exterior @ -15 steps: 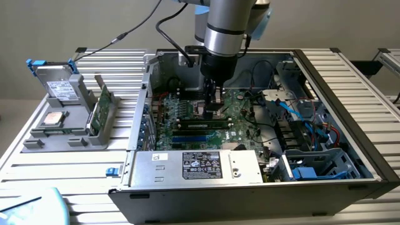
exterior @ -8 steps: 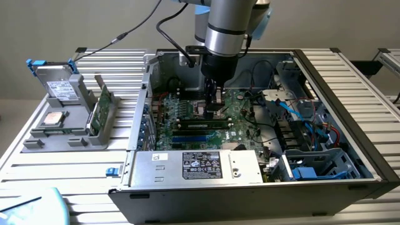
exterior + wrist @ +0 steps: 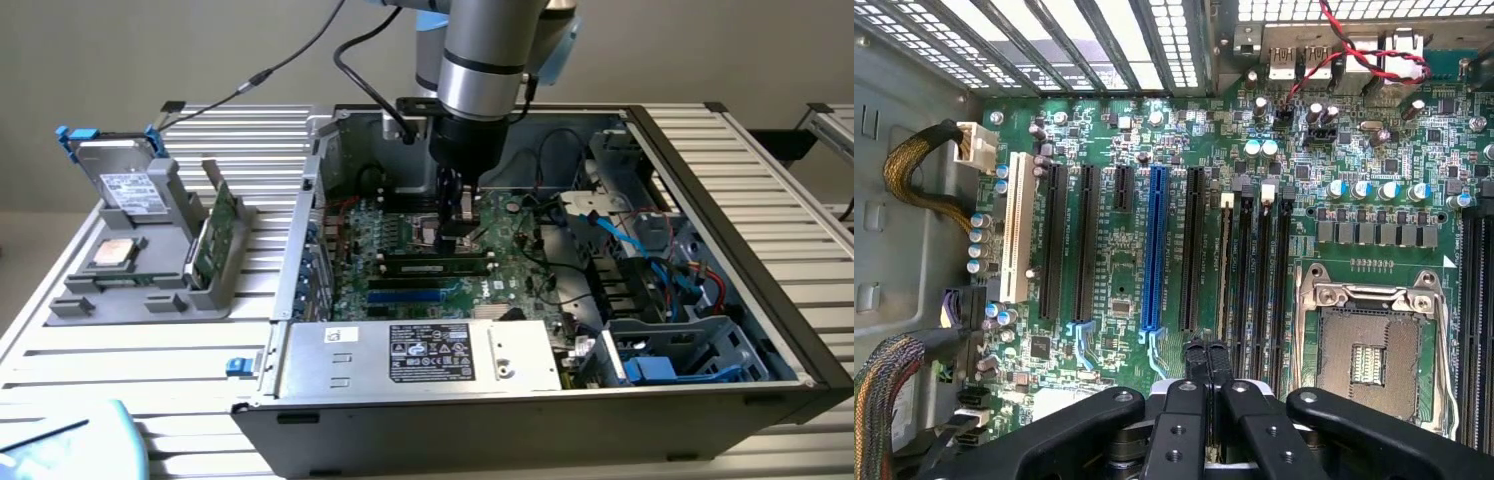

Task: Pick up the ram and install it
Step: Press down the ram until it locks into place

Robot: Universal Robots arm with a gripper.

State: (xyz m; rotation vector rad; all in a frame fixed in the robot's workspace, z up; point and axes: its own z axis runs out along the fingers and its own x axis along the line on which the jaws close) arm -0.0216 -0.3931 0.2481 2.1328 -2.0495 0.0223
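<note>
One open computer case (image 3: 747, 300) lies on the ribbed metal worktop (image 3: 147, 360), its green motherboard (image 3: 400, 270) facing up, and everything else is placed against that board. Above the board's middle the arm (image 3: 491, 50) comes straight down, ending in the gripper (image 3: 458, 215) just over the memory slots. Toward the case's near wall sits the silver power supply (image 3: 420, 357) with its black label. Outside the case, at the exterior view's left, a grey holder (image 3: 140, 280) carries a green card (image 3: 214, 235). The ram (image 3: 430, 265) lies seated in a slot on the board, just below the gripper. The jaws are closed together, holding nothing visible; in the wrist view their fingertips (image 3: 1206, 355) meet over the black slots (image 3: 1254, 260).
</note>
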